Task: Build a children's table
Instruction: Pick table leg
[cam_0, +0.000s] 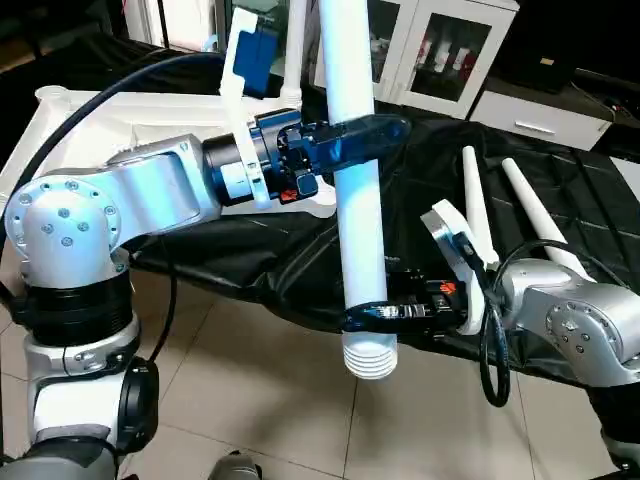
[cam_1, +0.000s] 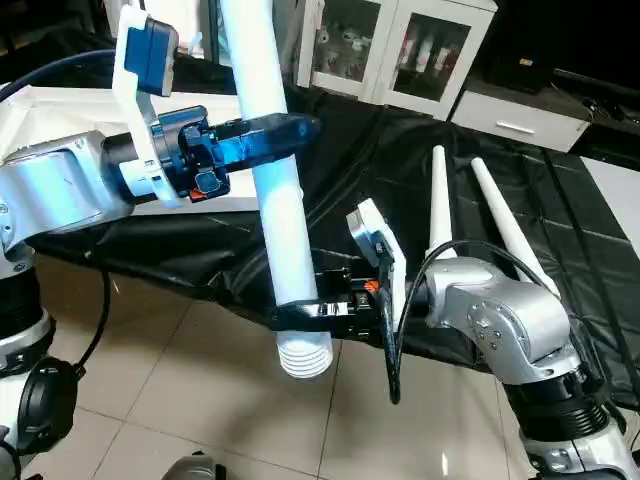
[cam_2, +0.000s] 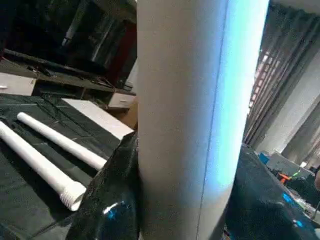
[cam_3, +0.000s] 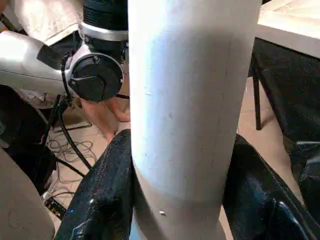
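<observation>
Tabletop (cam_0: 70, 115) lay at the left on the black-sheeted work table (cam_0: 590, 190), left gripper (cam_0: 350, 140) and right gripper (cam_0: 385, 315) each clamped the upright leg (cam_0: 355, 180) over floor tiles (cam_0: 250, 400), two legs (cam_0: 500, 215) rested rightward, cabinets (cam_0: 450, 50) behind.
</observation>
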